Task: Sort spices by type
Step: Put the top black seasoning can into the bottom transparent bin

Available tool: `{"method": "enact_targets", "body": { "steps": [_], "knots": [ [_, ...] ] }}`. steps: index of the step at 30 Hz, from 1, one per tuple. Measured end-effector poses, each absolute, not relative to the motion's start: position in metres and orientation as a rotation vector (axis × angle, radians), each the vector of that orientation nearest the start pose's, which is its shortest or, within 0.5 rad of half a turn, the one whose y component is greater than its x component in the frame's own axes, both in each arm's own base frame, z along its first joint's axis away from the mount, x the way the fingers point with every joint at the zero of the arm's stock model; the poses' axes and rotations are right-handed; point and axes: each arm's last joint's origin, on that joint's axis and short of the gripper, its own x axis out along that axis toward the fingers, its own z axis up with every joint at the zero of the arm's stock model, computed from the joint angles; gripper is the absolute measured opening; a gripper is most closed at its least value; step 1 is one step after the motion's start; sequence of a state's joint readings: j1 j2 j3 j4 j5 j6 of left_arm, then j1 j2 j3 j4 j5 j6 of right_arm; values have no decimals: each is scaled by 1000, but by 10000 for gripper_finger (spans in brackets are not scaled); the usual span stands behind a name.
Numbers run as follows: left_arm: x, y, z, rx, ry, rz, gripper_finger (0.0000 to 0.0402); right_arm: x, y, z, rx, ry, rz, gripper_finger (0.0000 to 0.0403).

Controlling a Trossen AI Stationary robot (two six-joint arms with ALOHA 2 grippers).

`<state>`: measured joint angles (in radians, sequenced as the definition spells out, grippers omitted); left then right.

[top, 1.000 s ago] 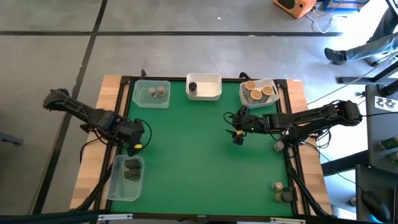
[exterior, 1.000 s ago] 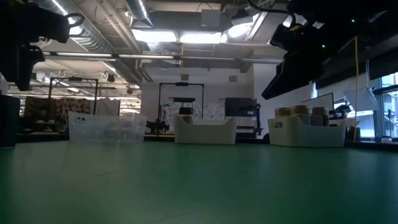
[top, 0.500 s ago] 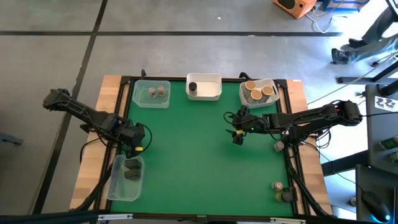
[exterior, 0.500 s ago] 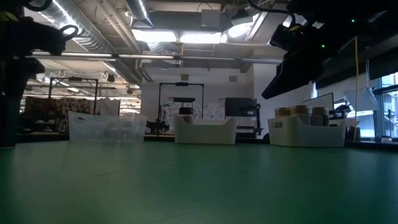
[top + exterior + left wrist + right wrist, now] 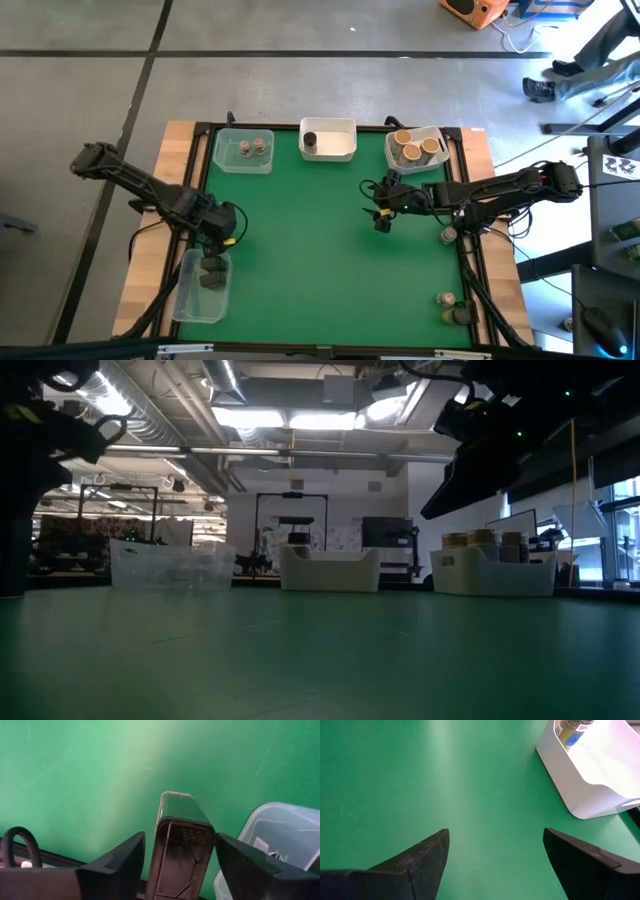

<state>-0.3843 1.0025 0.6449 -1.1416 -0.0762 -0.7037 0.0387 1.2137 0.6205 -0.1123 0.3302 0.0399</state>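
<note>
My left gripper (image 5: 216,238) points down at the table's near left, just beyond a clear tub (image 5: 186,300) that holds dark blocky spices (image 5: 211,276). It is shut on one dark blocky spice container (image 5: 182,832). Above the mat's middle right my right gripper (image 5: 382,218) stands open with nothing between its fingers (image 5: 420,860). Along the far edge, two grey-lidded jars (image 5: 251,149) stand in a clear tub, a dark cylinder (image 5: 310,140) in a white tub, and tan-lidded jars (image 5: 415,147) in another white tub. My left gripper pinches the dark blocky container between its two fingers (image 5: 122,865), on two opposite sides (image 5: 165,850). The fingers come from above, pointing down. The container hangs between them, its free end (image 5: 176,796) toward the mat and clear of it, beside the clear tub's rim (image 5: 260,827).
Loose jars stand on the mat along the right edge (image 5: 448,236) and at the near right corner (image 5: 455,308). The white tub (image 5: 590,775) lies ahead of my right gripper. The green mat's middle (image 5: 310,250) is bare. A person's legs (image 5: 590,60) show beyond the far right corner.
My left gripper has sunk and gone a little toward the table's near edge, toward the clear tub at the near left, rolling slightly and carrying the dark blocky container with it.
</note>
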Motion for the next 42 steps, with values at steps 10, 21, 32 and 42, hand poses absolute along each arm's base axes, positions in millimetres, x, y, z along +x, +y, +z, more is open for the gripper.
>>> {"method": "enact_targets", "body": {
  "steps": [10,21,32,42],
  "knots": [
    [132,-51,193,-183,1518,248,112,237,0,202,-93,690,-294,321],
    [138,-54,237,-196,1482,261,120,237,0,202,-93,690,-294,321],
    [146,-71,316,-306,1261,132,123,237,0,202,-90,690,-295,321],
    [141,-123,332,-407,1242,-9,117,237,0,202,-27,682,-307,321]
  ]
}}
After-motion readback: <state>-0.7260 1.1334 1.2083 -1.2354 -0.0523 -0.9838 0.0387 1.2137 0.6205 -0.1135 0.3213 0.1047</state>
